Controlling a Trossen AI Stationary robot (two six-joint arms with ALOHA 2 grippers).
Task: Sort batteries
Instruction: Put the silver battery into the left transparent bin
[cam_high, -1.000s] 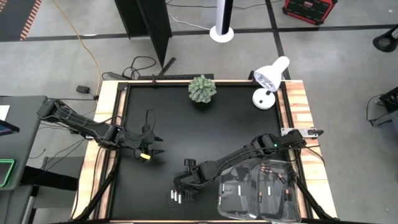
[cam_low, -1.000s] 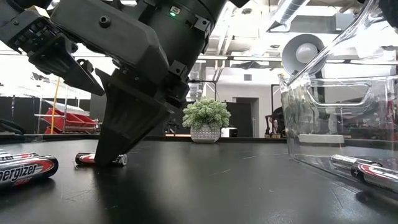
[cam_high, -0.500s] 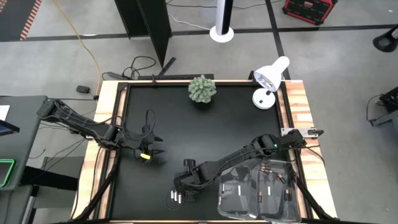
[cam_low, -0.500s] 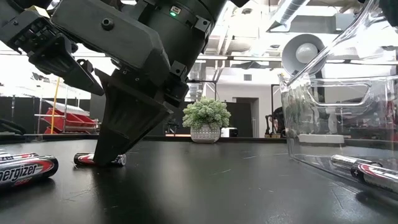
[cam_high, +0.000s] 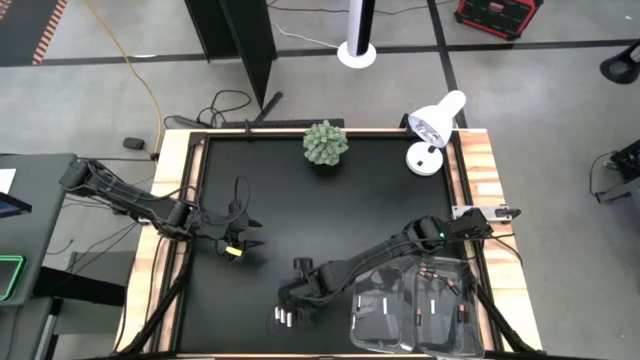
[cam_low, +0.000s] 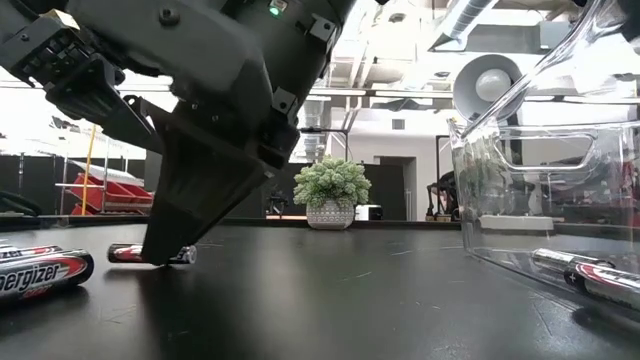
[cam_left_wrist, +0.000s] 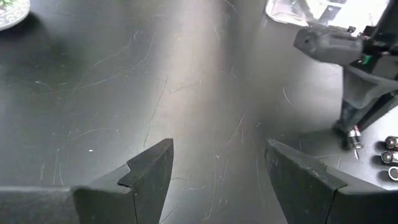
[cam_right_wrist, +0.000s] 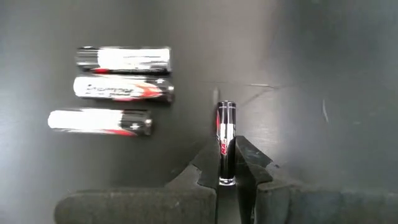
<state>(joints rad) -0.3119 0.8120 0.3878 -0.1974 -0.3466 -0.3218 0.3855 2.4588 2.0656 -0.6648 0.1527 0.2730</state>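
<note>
Lifting one battery clear of the loose group, the right pincer stays clamped on it low over the black surface.

Compared with a second ago, the low view shows the held battery carried a little toward the left of the frame and its near end raised slightly, so the grasp seems secure and the carry to the clear bins at the lower right of the high view can begin, in my judgement. Three other batteries lie side by side just beside the pincer, at the lower centre of the high view, with more already inside the bins. The left pincer waits at the left of the high view, fingers apart and holding nothing.
</note>
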